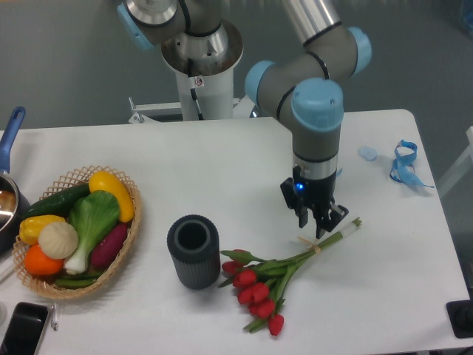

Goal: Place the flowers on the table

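**Tulips flat on the table, my pincer just above the stem ends**

Nearest the camera lie the flowers (277, 277) — red heads low and toward the front edge, green stems running up and to the right, ending in cut tips past the pale string tie. Their long axis is a slant: blooms front-left, stem ends back-right. They seem to rest wholly on the table (384, 296), not in the dark ribbed vase (194, 251) that stands upright just beside the flower heads.

My gripper (319, 222) is right over the stem end, near the string. Its fingers point down and look parted, with nothing between them; I judge it open and free of the stems, though whether a fingertip touches them I cannot tell. So the bunch runs away from me toward the front-left, and I stand at its far tip.

By my reading the placing is done or all but done — what remains is a clean rise without snagging the string.

Further left sits a wicker basket (122, 255) of vegetables; beyond my wrist, a blue ribbon (403, 163) near the far right corner.
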Robot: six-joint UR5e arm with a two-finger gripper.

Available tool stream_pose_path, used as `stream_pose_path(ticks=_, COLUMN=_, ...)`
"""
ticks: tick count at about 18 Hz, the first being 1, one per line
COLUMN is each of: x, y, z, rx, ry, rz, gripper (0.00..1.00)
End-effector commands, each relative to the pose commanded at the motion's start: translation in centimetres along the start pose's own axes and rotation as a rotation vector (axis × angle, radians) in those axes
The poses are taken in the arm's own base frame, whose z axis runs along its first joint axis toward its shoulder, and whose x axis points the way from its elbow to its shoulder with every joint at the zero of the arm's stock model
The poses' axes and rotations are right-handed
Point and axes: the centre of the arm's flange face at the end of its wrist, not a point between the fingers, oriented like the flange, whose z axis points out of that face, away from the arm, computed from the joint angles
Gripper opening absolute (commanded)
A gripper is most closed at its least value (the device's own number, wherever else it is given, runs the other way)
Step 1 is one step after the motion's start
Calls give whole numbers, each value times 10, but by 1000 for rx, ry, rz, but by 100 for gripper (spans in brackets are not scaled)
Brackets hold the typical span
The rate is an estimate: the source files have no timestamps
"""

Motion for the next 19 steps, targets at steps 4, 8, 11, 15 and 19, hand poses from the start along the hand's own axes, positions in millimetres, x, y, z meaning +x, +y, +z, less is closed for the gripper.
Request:
stream_pose_path(ticks=4, x=-27, y=-2, z=-29, rx=70, ry=-61, rz=-32, gripper=100)
stream_pose_path(ticks=8, x=-51, y=9, z=-77, rx=79, ry=-144, rz=-57, gripper=100)
stream_pose_path(ticks=11, x=-65, y=26, z=-105, rx=83, ry=-132, rz=-53, gripper=100)
stream_pose_path(ticks=15, x=-64, y=52, z=-141, rx=83, ry=-128, rz=33, gripper=100)
stream_pose_path(ticks=19, x=-59, y=63, z=-156, rx=81, ry=-115, rz=46, gripper=100)
